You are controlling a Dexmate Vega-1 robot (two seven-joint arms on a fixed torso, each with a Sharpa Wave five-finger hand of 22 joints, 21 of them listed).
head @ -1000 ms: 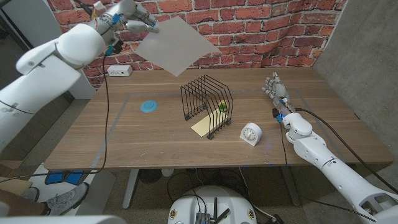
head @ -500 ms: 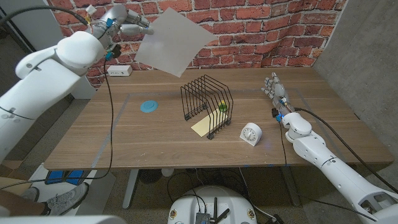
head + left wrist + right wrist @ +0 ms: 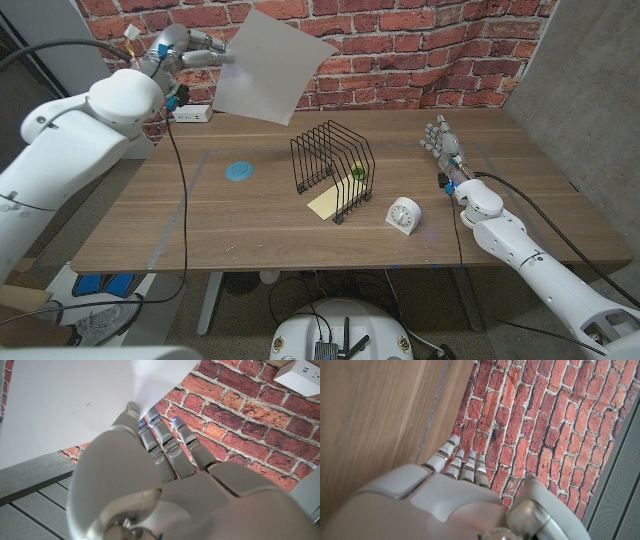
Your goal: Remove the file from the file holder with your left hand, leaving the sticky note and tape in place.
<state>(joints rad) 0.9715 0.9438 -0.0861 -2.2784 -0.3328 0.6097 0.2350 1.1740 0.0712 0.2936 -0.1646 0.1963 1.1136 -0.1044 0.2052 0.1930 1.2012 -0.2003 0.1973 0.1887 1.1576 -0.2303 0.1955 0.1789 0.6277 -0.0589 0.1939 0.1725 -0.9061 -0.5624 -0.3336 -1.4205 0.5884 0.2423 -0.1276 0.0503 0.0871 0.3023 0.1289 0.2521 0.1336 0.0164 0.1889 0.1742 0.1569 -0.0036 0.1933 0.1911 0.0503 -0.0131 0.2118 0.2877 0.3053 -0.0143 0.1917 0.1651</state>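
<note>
Left hand (image 3: 190, 47) is pinching the file (image 3: 268, 66) by its left edge, way up in front of the brick wall (image 3: 400, 40), well above the file holder (image 3: 332, 170). The sheet's tilted, one corner pointing down at the table (image 3: 200, 220). Its top is in view. Right hand (image 3: 441, 140) stands near the table's right edge, fingers loosely apart, holding nothing. Sticky note (image 3: 327, 204) and tape (image 3: 358, 171) sit in the holder, half hidden by wires.

Your head camera looks down across the wooden table (image 3: 200, 220) toward the brick wall (image 3: 400, 40); both wrist cameras sit close behind their hands, sharing that wall.
</note>
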